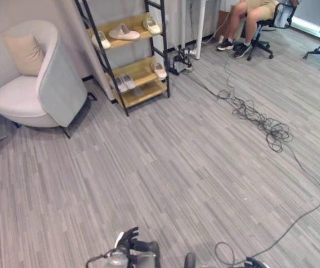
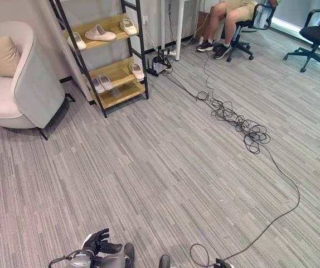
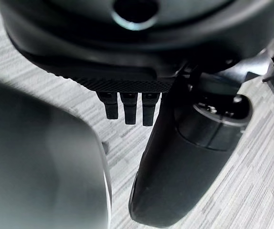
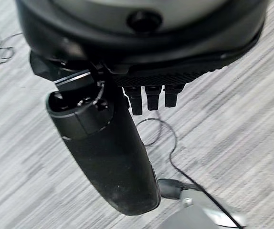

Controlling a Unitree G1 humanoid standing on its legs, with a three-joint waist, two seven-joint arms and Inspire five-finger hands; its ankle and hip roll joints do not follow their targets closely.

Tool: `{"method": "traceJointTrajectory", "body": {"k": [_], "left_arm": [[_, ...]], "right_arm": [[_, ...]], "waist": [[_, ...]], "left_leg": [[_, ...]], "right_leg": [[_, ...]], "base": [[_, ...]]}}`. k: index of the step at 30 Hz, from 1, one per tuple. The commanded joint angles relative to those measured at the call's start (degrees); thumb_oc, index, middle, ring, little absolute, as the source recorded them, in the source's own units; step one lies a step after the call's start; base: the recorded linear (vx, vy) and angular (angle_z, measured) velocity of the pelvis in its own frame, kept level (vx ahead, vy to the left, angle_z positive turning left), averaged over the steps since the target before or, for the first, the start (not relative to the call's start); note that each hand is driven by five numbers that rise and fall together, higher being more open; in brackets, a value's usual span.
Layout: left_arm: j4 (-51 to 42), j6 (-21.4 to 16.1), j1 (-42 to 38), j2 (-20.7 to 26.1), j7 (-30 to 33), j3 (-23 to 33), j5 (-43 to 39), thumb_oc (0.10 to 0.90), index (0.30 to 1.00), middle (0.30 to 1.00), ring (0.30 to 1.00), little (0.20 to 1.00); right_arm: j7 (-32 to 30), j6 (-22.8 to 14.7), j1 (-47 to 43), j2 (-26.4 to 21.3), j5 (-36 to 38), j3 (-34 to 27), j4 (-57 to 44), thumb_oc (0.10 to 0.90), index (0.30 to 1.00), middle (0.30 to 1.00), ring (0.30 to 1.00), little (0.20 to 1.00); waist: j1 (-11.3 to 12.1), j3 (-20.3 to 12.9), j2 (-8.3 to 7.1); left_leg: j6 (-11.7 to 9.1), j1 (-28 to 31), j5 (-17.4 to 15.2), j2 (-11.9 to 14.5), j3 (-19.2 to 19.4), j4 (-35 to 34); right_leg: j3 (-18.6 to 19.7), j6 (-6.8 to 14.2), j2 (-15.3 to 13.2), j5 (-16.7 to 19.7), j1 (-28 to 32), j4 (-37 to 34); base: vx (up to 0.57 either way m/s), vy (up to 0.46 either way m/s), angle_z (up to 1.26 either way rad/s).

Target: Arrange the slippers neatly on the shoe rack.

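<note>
slippers point(image 1: 124, 32) on rack point(image 1: 131, 70) at 11 o'clock, well apart from left hand point(image 1: 127, 241) at 6, fingers relaxed, right hand point(image 4: 113, 157) relaxed, holding nothing, striped floor point(image 1: 171, 167), armchair point(image 1: 29, 78) at 10

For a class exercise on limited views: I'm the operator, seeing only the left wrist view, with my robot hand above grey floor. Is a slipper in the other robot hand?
Observer: No. The right robot hand is open and holds nothing.
Operator: Where is the shoe rack?
Observer: The shoe rack stands far ahead and to the left, by the wall, next to an armchair.
Operator: Any slippers on it?
Observer: Yes. The upper shelf holds three; the middle slipper lies sideways. The lower shelf holds a pair and a single slipper.
</note>
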Motion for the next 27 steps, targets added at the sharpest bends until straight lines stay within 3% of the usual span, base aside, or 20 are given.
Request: {"method": "traceJointTrajectory", "body": {"k": [1, 2, 4, 7, 9, 11, 13, 14, 15, 17, 19, 22, 24, 27], "left_arm": [[0.2, -1.6, 0.8, 0.1, 0.8, -1.4, 0.7, 0.800, 0.900, 0.900, 0.900, 0.900], [0.5, -1.6, 1.5, 0.4, 0.8, -0.3, 0.2, 0.800, 0.900, 0.900, 0.900, 0.900], [1.3, -1.4, 2.5, 0.7, 0.9, 0.5, 0.1, 0.800, 0.900, 0.900, 0.900, 0.900], [1.6, -1.3, 2.9, 1.5, 0.8, 1.7, 0.1, 0.800, 0.900, 0.900, 0.900, 0.900], [1.2, -1.3, 2.9, 1.9, 0.8, 2.0, 0.1, 0.800, 0.900, 0.900, 0.900, 0.900], [0.6, -1.2, 2.6, 2.2, 0.8, 1.7, 0.2, 0.800, 0.900, 0.900, 0.900, 0.900], [0.3, -1.2, 2.2, 2.8, 0.9, 1.6, 0.3, 0.800, 0.900, 0.900, 0.900, 0.900], [0.3, -1.2, 2.2, 2.8, 0.9, 1.6, 0.3, 0.800, 0.900, 0.900, 0.900, 0.900], [0.1, -1.2, 1.9, 3.0, 1.0, 1.3, 0.5, 0.800, 0.900, 0.900, 0.900, 0.900], [-0.1, -1.1, 1.7, 3.0, 0.8, 1.4, 0.8, 0.800, 0.900, 0.900, 0.900, 0.900], [0.0, -1.2, 1.6, 2.9, 0.7, 1.0, 1.7, 0.800, 0.900, 0.900, 0.900, 0.900], [0.7, -1.3, 1.6, 2.5, 0.6, 1.1, 2.7, 0.800, 0.900, 0.900, 0.900, 0.900], [1.4, -1.4, 1.8, 2.3, 0.4, 1.1, 2.8, 0.800, 0.900, 0.900, 0.900, 0.900], [2.1, -1.4, 2.3, 1.7, 0.6, 1.2, 3.1, 0.800, 0.900, 0.900, 0.900, 0.900]], "right_arm": [[-1.1, -1.8, -0.9, -2.3, 1.8, -0.1, -2.9, 0.800, 0.900, 0.900, 0.900, 0.900], [-1.0, -1.7, -1.2, -1.8, 1.2, 0.3, -3.4, 0.800, 0.900, 0.900, 0.900, 0.900], [-1.0, -1.7, -0.9, -1.1, 0.7, 0.5, -3.3, 0.800, 0.900, 0.900, 0.900, 0.900], [-0.4, -1.5, -1.3, -0.5, -0.3, 0.8, -3.7, 0.800, 0.900, 0.900, 0.900, 0.900], [0.0, -1.2, -1.9, -0.4, -1.1, 0.8, -3.9, 0.800, 0.900, 0.900, 0.900, 0.900], [0.4, -1.0, -2.7, -0.9, -1.6, 0.9, -4.0, 0.800, 0.900, 0.900, 0.900, 0.900], [0.5, -0.9, -3.4, -1.1, -1.7, 0.7, -4.0, 0.800, 0.900, 0.900, 0.900, 0.900], [0.5, -0.9, -3.4, -1.1, -1.7, 0.7, -4.0, 0.800, 0.900, 0.900, 0.900, 0.900], [0.4, -0.8, -3.5, -1.2, -2.0, 0.8, -4.3, 0.800, 0.900, 0.900, 0.900, 0.900], [0.5, -0.6, -3.9, -1.7, -2.5, 1.1, -4.5, 0.800, 0.900, 0.900, 0.900, 0.900], [0.5, -0.6, -4.2, -2.1, -2.9, 1.7, -4.8, 0.800, 0.900, 0.900, 0.900, 0.900], [0.7, -0.4, -4.4, -2.4, -3.3, 2.2, -5.5, 0.800, 0.900, 0.900, 0.900, 0.900], [0.8, -0.3, -4.1, -2.4, -3.7, 2.1, -5.5, 0.800, 0.900, 0.900, 0.900, 0.900], [0.8, -0.6, -3.1, -2.2, -3.6, 2.1, -5.5, 0.800, 0.900, 0.900, 0.900, 0.900]], "waist": [[2.2, -1.8, 0.19], [3.5, -2.2, 0.27], [3.9, -2.9, -0.02], [5.0, -3.7, -0.88], [5.2, -3.8, -0.68], [4.4, -3.0, 0.06], [3.2, -2.0, 2.03], [3.1, -2.0, 2.00], [2.4, -1.6, 3.02], [1.5, -1.2, 3.16], [0.7, -1.1, 2.93], [-1.5, -1.1, 2.67], [-1.9, -1.2, 2.62], [-2.4, -2.7, 2.82]], "left_leg": [[0.5, -3.3, -0.8, 1.0, 0.5, 5.1], [0.9, -3.0, -1.1, 0.3, -0.7, 4.3], [2.0, -1.1, -1.5, -0.6, -1.1, 2.9], [3.7, 1.1, -3.1, -1.4, -0.3, 1.9], [5.0, 3.3, -4.2, -1.8, 0.2, 0.8], [6.3, 5.9, -5.1, -1.9, -0.3, -0.4], [7.1, 8.9, -5.8, -1.3, -1.4, -1.9], [7.1, 8.9, -5.8, -1.3, -1.4, -1.9], [7.1, 11.4, -6.7, -1.3, -2.5, -3.1], [6.7, 13.9, -8.3, -1.6, -4.1, -4.0], [6.4, 15.8, -9.9, -2.2, -5.5, -4.3], [5.4, 20.1, -12.0, -2.5, -8.8, -6.1], [5.0, 21.9, -13.4, -2.5, -9.6, -6.2], [4.1, 23.4, -13.9, -1.4, -11.0, -4.7]], "right_leg": [[2.1, 8.2, 0.8, -4.6, 3.9, 0.8], [3.6, 8.0, 1.5, -5.6, 5.0, 1.1], [4.3, 8.2, 1.2, -6.4, 6.0, 2.5], [4.4, 10.0, -0.4, -6.4, 4.8, 9.1], [3.5, 12.9, -1.9, -4.6, 1.2, 16.8], [2.6, 16.3, -3.5, 1.7, -3.7, 27.2], [1.2, 16.7, -4.2, 2.4, -8.5, 34.9], [1.2, 16.7, -4.2, 2.3, -8.5, 35.0], [-0.6, 15.4, -5.2, 1.6, -12.0, 33.9], [-2.6, 13.8, -7.0, -1.1, -12.7, 28.0], [-1.7, 12.9, -6.9, -0.1, -14.7, 21.4], [2.1, 14.0, -7.0, 4.6, -19.1, 11.2], [1.6, 14.4, -7.4, 5.7, -18.7, 9.9], [1.8, 12.9, -6.3, 5.7, -17.4, 11.0]], "base": [[0.22, 0.081, -0.19], [0.17, 0.070, -0.43], [0.29, 0.139, -0.75], [0.21, 0.144, -0.51], [0.17, 0.144, -0.42], [0.17, 0.140, -0.25], [0.15, 0.120, 0.06], [0.25, 0.082, 0.29], [0.31, 0.029, 0.33], [0.37, -0.031, 0.29], [0.34, -0.089, 0.13], [0.44, -0.125, 0.28], [0.32, -0.119, 0.46], [0.32, -0.145, 0.45]]}}
